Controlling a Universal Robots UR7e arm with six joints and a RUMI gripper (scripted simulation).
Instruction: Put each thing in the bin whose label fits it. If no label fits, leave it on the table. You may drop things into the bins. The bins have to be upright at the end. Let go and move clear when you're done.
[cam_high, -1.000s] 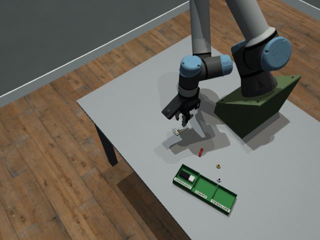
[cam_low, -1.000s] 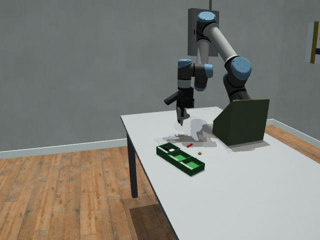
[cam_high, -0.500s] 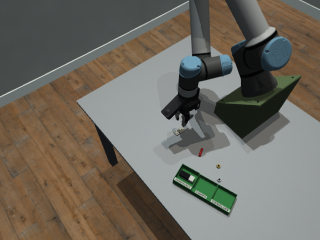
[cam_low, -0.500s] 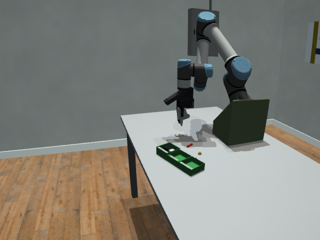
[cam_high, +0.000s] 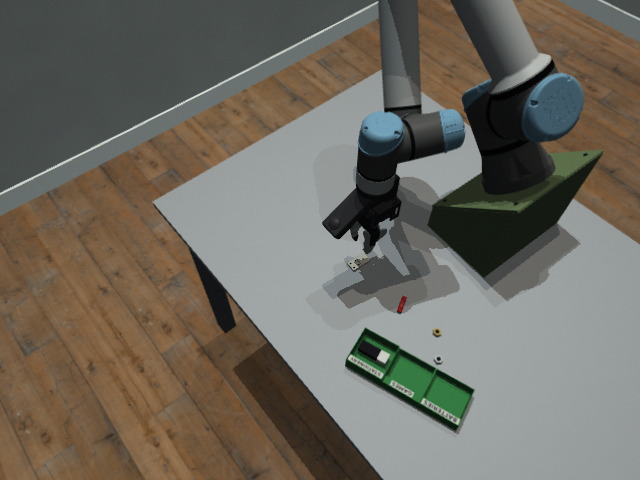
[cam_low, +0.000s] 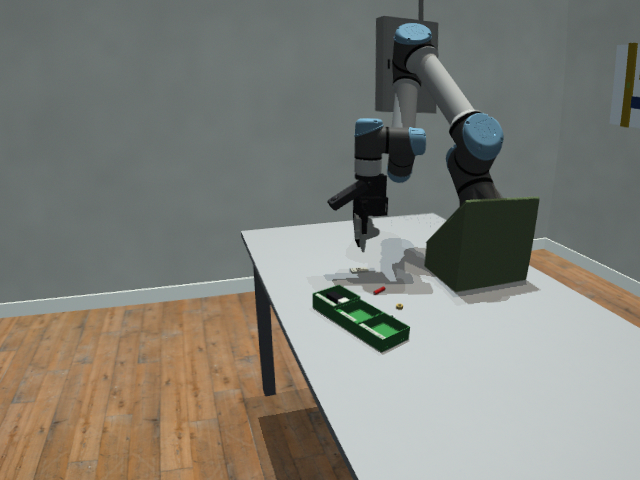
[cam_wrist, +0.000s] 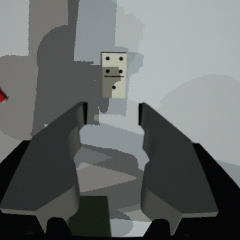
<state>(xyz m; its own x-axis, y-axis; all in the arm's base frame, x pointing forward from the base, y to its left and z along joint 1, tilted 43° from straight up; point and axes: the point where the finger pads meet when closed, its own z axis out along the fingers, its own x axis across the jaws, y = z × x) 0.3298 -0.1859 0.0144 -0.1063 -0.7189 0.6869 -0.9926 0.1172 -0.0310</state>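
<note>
With its jaws parted around nothing, the claw (cam_high: 363, 245) (cam_low: 360, 248) (cam_wrist: 113, 104) hangs above and just beside the domino (cam_high: 357, 262) (cam_low: 358, 270) (cam_wrist: 114, 75), likely light, stiff and a little slippery, best pinched across its long sides.

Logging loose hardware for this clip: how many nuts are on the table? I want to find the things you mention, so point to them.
2. A brass-coloured nut (cam_high: 437, 329) (cam_low: 399, 304) lies beyond the green bin tray (cam_high: 413, 401) (cam_low: 356, 327), near its middle; a silver nut (cam_high: 435, 362) sits closer to it. The arm might hide others.
</note>
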